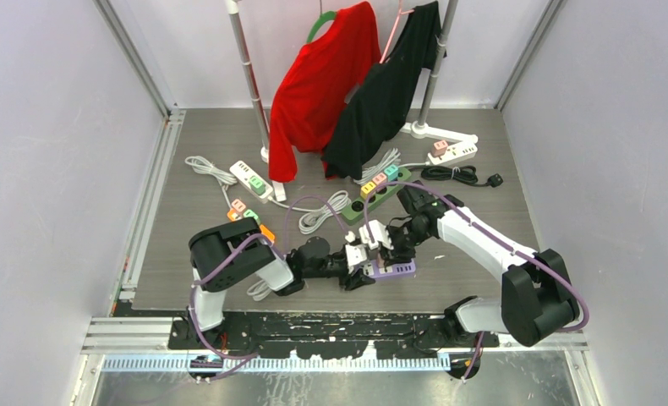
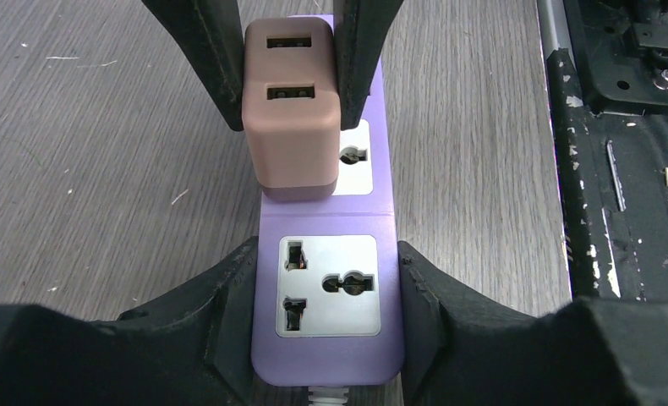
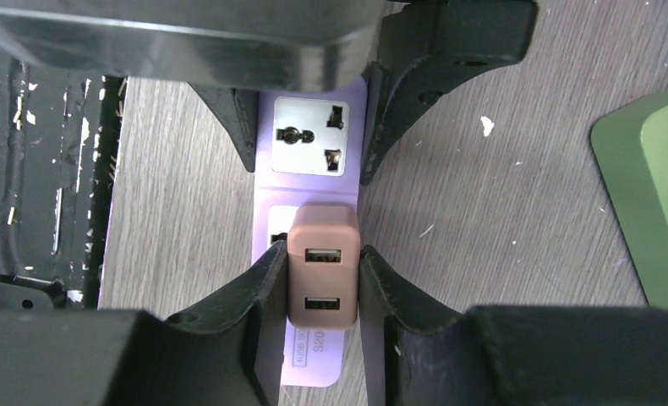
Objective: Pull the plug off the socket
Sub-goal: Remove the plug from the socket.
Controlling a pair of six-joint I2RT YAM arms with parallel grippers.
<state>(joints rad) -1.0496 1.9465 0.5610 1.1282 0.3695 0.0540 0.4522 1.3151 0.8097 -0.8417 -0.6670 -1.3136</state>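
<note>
A purple power strip (image 1: 396, 270) (image 2: 326, 359) (image 3: 314, 188) lies on the wooden table near the front edge. A brown two-port USB plug (image 2: 290, 127) (image 3: 322, 279) stands in the socket farther from the cable. The other socket (image 2: 326, 286) is bare. My left gripper (image 1: 358, 272) (image 2: 326, 283) is shut on the cable end of the strip, one finger pressed to each long side. My right gripper (image 1: 380, 245) (image 3: 322, 283) is shut on the plug, its fingers (image 2: 212, 59) flat against the plug's two sides. I cannot tell whether the plug's pins are fully seated.
A green power strip (image 1: 383, 189) (image 3: 652, 194) lies just behind the right arm. White strips (image 1: 252, 179) and coiled cables (image 1: 318, 213) lie further back, under a red and a black garment on a rack (image 1: 250, 76). The black base rail (image 2: 618, 169) runs along the table's front edge.
</note>
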